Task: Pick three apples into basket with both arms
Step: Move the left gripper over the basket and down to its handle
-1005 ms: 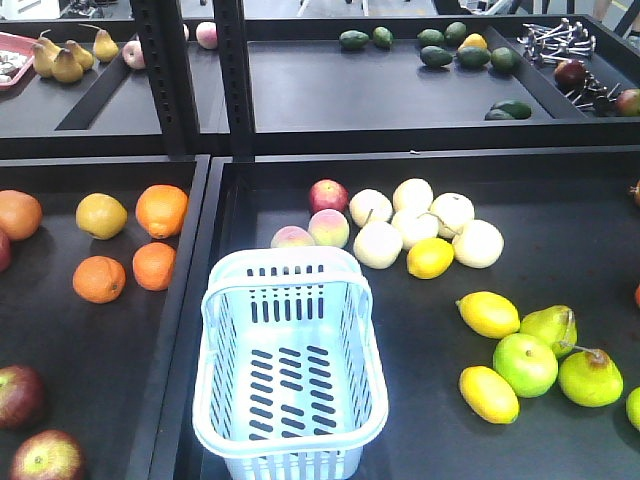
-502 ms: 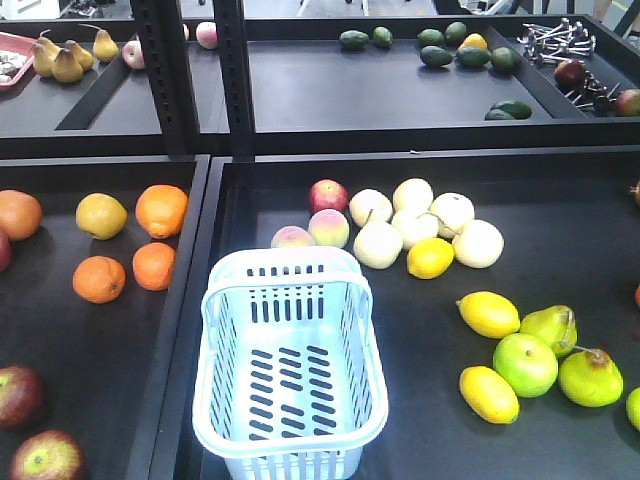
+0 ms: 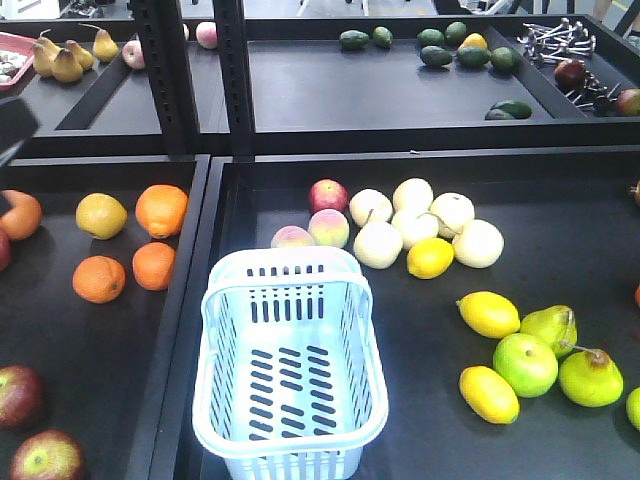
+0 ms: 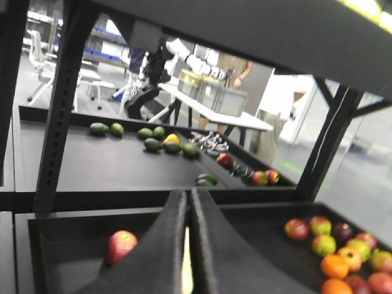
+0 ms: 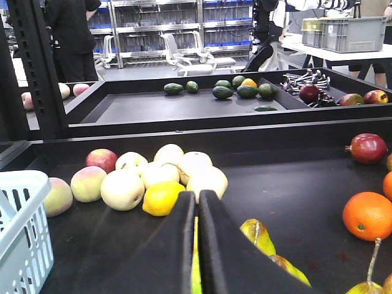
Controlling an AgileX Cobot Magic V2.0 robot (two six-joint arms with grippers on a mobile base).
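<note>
Two dark red apples [image 3: 20, 395] [image 3: 45, 457] lie at the near left corner of the left tray, and a red sliver of a third fruit [image 3: 3, 250] shows at the left edge. The pale blue basket [image 3: 290, 365] stands empty at the front of the middle tray, and its corner [image 5: 21, 226] appears in the right wrist view. A black part of my left arm [image 3: 15, 125] pokes in at the upper left. My left gripper [image 4: 188, 195] is shut and holds nothing. My right gripper [image 5: 197, 196] is shut too, low over the tray, right of the basket.
Oranges [image 3: 160, 210] lie behind the apples in the left tray. Behind the basket sit pale fruits [image 3: 415, 225], peaches [image 3: 328, 228] and a lemon [image 3: 430, 258]. Lemons and green pears [image 3: 525, 362] lie to its right. Black uprights [image 3: 165, 75] and a raised back shelf stand behind.
A black part of my left arm has come into view at the upper left edge, partly covering the orange fruit there. The fruits and the basket have not moved.
</note>
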